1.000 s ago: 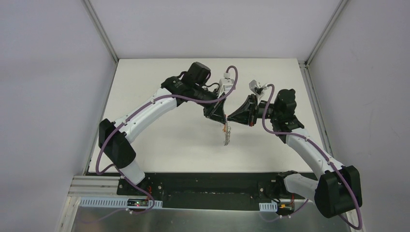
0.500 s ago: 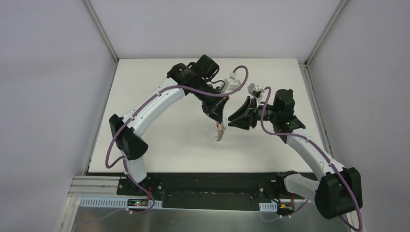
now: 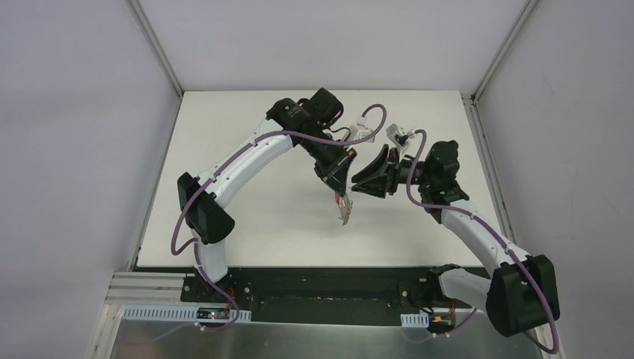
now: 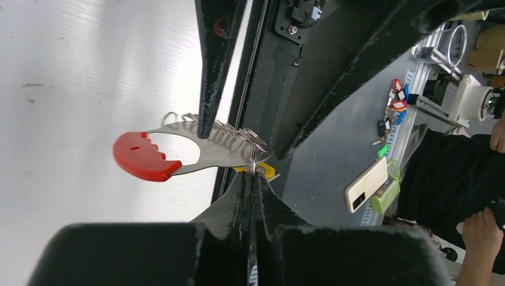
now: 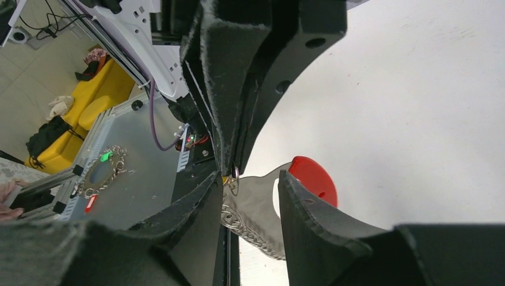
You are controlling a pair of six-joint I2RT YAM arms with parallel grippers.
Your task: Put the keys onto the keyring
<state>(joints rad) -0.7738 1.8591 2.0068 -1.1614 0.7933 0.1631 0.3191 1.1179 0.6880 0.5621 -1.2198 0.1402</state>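
Note:
My left gripper (image 4: pixel 253 174) is shut on a small wire ring of the keyring (image 4: pixel 202 152). The keyring is a curved silver piece with a bright red end (image 4: pixel 140 158) and several wire loops along its edge. It dangles above the white table (image 3: pixel 247 209). The key's yellow head (image 4: pixel 265 171) peeks out just behind the pinched ring. From above, the keyring (image 3: pixel 345 212) hangs below the left gripper (image 3: pixel 339 190). My right gripper (image 5: pixel 253 193) is open, one finger on each side of the silver part (image 5: pixel 256 205), and grips nothing. It faces the left gripper at close range (image 3: pixel 360 180).
A black rail (image 3: pixel 314 280) and aluminium frame (image 3: pixel 149 288) run along the table's near edge. Off the table on a grey surface lie a phone (image 4: pixel 365 185), a bunch of keys (image 4: pixel 394 104) and a chain (image 5: pixel 101 173). A person sits at the far right (image 4: pixel 452 179).
The right gripper has opened and let go of the keyring. The left arm has swung its elbow inward. The hanging keyring has shifted slightly left.

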